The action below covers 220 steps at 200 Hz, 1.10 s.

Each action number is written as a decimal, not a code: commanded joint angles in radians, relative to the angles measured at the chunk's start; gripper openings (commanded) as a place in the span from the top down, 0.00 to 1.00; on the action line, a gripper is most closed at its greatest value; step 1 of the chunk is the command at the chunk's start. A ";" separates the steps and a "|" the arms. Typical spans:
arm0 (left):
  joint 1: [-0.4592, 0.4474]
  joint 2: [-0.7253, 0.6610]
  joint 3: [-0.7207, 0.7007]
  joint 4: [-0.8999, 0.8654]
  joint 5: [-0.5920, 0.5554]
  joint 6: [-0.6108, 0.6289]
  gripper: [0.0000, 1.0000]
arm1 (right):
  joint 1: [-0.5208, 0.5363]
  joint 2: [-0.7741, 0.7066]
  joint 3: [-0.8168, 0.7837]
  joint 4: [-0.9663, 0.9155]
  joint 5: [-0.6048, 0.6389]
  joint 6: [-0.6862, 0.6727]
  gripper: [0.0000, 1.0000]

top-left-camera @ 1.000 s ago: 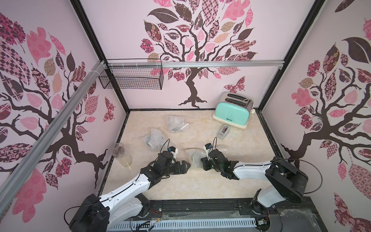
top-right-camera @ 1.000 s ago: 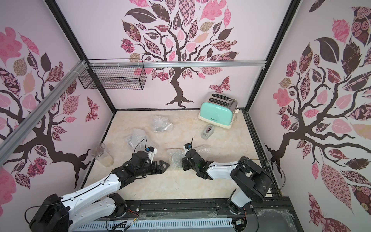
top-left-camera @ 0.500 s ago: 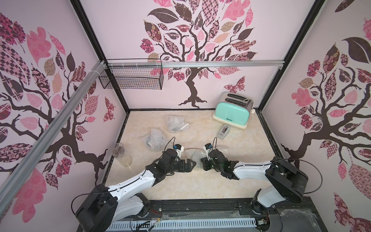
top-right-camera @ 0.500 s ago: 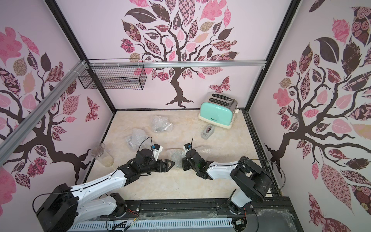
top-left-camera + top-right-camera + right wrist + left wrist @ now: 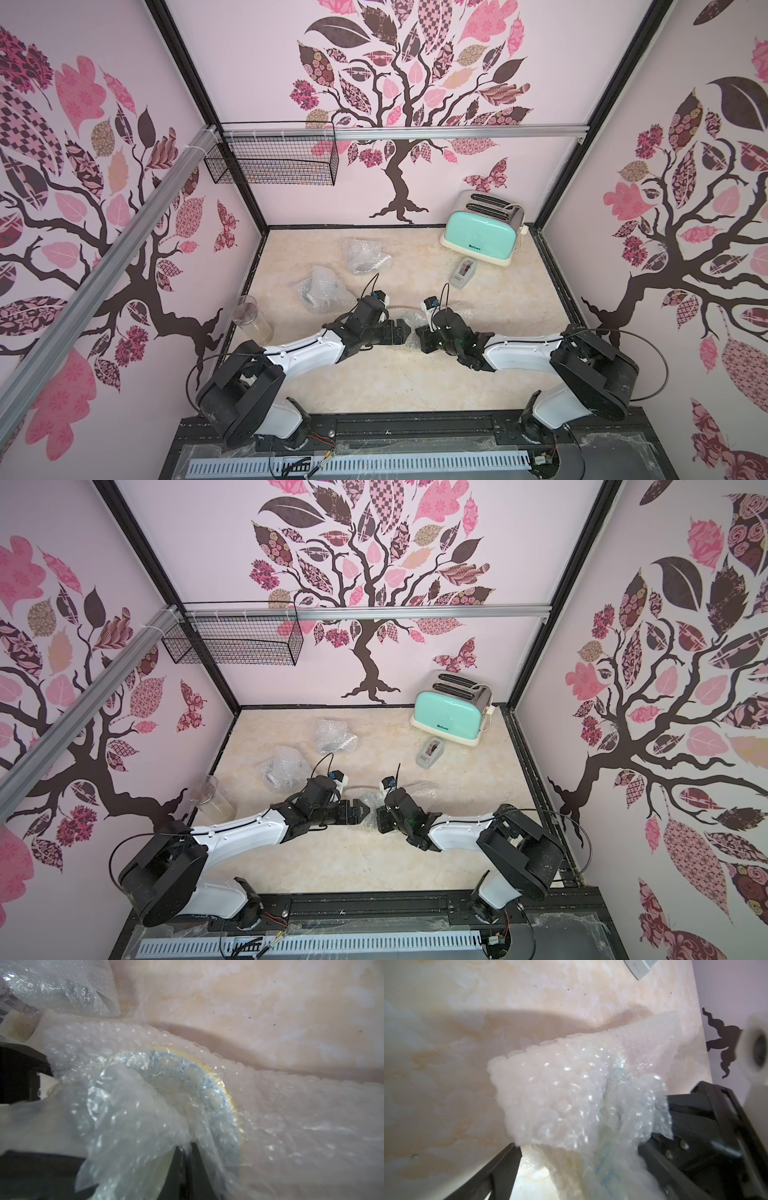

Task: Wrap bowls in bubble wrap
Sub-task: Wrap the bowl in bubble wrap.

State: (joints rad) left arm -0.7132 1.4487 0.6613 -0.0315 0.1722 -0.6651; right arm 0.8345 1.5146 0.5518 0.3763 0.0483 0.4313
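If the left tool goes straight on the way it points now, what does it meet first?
The bubble wrap over the bowl, partly between the left tool's open jaws; the right tool seems just behind.

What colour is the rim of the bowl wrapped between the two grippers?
The bowl has a yellow rim over blue patterning; clearest in the right wrist view.

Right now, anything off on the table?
Nothing spilled or broken. The bubble wrap over the near bowl is loose and bunched, one flap sticking up, rim showing through. The right end effector pinches it; the left end effector is open.
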 commanded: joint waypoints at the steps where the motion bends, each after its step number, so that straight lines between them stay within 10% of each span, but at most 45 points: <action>1: 0.013 0.042 0.020 -0.022 -0.065 0.003 0.12 | -0.006 -0.033 0.000 -0.043 -0.017 0.011 1.00; 45: 0.062 0.123 0.027 -0.007 -0.043 -0.005 0.17 | -0.005 -0.101 -0.003 -0.087 -0.044 0.008 1.00; 125: 0.073 0.167 0.073 -0.032 -0.014 0.018 0.19 | -0.059 -0.428 -0.031 -0.267 0.099 -0.090 0.45; 188: 0.073 0.181 0.082 -0.037 0.002 0.025 0.19 | -0.082 -0.392 -0.021 -0.113 -0.471 -0.124 0.74; 220: 0.073 0.178 0.080 -0.041 0.005 0.029 0.19 | -0.065 -0.195 0.096 -0.175 -0.447 -0.112 0.75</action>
State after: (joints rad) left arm -0.6437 1.6035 0.7334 -0.0383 0.1757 -0.6502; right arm 0.7601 1.2133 0.5472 0.2253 -0.3286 0.3141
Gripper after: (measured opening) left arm 0.808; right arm 0.253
